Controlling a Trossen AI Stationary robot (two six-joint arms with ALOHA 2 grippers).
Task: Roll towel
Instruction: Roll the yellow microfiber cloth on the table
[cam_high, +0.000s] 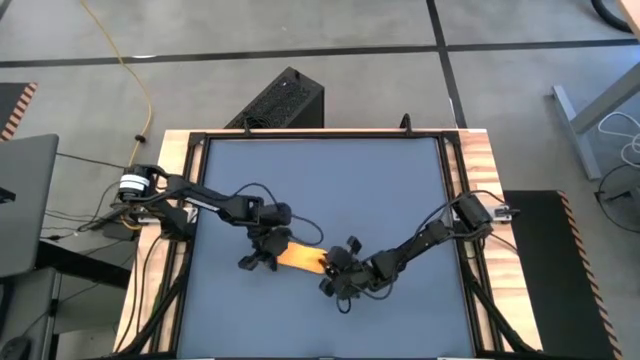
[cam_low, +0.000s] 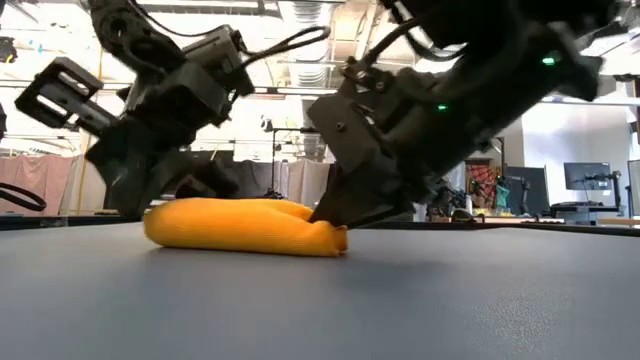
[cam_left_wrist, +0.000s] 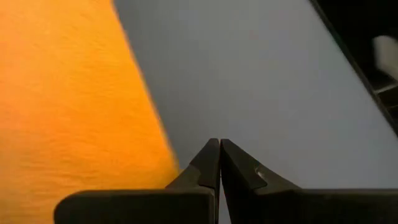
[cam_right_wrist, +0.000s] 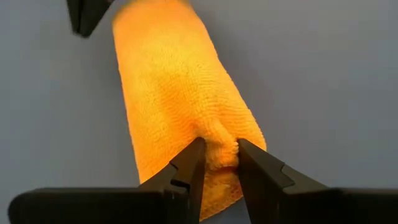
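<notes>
The small, soft yellow-orange towel (cam_high: 296, 258) lies as a rolled, elongated bundle on the blue-grey tabletop (cam_high: 330, 180), a little toward the near edge from the middle and roughly midway between the left and right edges. In the low view the towel (cam_low: 245, 228) rests flat on the surface as a plump, rounded roll. The right pincer (cam_right_wrist: 216, 155) is at one end of the roll, its two dark fingers (cam_right_wrist: 186, 167) set on either side of a small pinched fold of the towel (cam_right_wrist: 180, 93), so it is clenched on the fabric at that end; in the high view this right pincer (cam_high: 335, 268) sits at the end of the towel that points toward the right edge of the tabletop. The left pincer (cam_left_wrist: 219, 151) has its fingers pressed together with nothing between them, just beside the long edge of the towel (cam_left_wrist: 68, 99) and over bare tabletop. In the high view the left pincer (cam_high: 262, 250) is at the opposite end of the roll, the end nearer the left edge, and in the low view the left pincer (cam_low: 140, 190) stands close against that end of the bundle.
</notes>
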